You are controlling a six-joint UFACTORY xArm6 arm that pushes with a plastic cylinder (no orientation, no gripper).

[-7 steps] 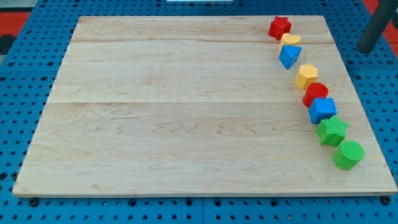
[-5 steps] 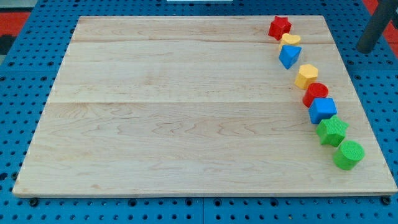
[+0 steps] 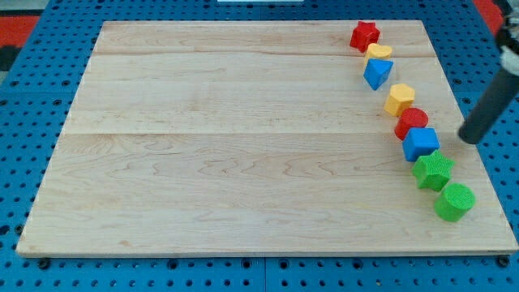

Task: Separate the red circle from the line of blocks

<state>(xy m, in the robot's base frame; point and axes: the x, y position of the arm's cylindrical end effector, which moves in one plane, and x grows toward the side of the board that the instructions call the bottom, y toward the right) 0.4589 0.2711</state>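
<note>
The red circle (image 3: 411,122) sits in a curved line of blocks along the board's right side. Above it are the yellow hexagon (image 3: 399,98), the blue triangle (image 3: 377,73), a yellow block (image 3: 379,51) and the red star (image 3: 364,35). Below it are the blue cube (image 3: 421,143), touching it, the green star (image 3: 433,170) and the green circle (image 3: 453,201). My tip (image 3: 468,139) is at the board's right edge, to the right of the blue cube and the red circle, apart from both.
The wooden board (image 3: 243,138) lies on a blue pegboard table (image 3: 16,162). The rod slants up to the view's right edge.
My tip has moved down and a little left, from beside the board's top right corner to level with the blue cube. No block has moved.
</note>
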